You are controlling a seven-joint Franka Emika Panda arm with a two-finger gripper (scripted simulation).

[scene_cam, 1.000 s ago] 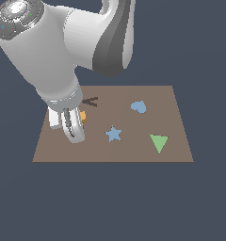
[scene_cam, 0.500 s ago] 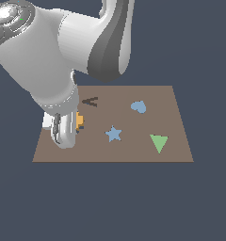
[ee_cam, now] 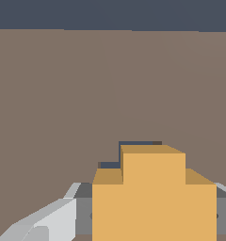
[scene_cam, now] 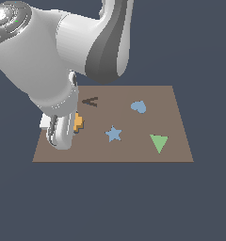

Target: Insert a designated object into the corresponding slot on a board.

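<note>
Since half a second ago the orange cross piece has stayed near the brown board's left edge, low over a dark cross-shaped slot peeking behind it. Right of it lie the A-shaped cutout, blue star, blue heart and green triangle. The gripper is clamped on the piece, fingers flanking it; the piece is held flat.

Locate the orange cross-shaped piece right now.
The orange cross-shaped piece sits near the exterior view's left edge of the brown board, beside the gripper, left of the blue star.
</note>
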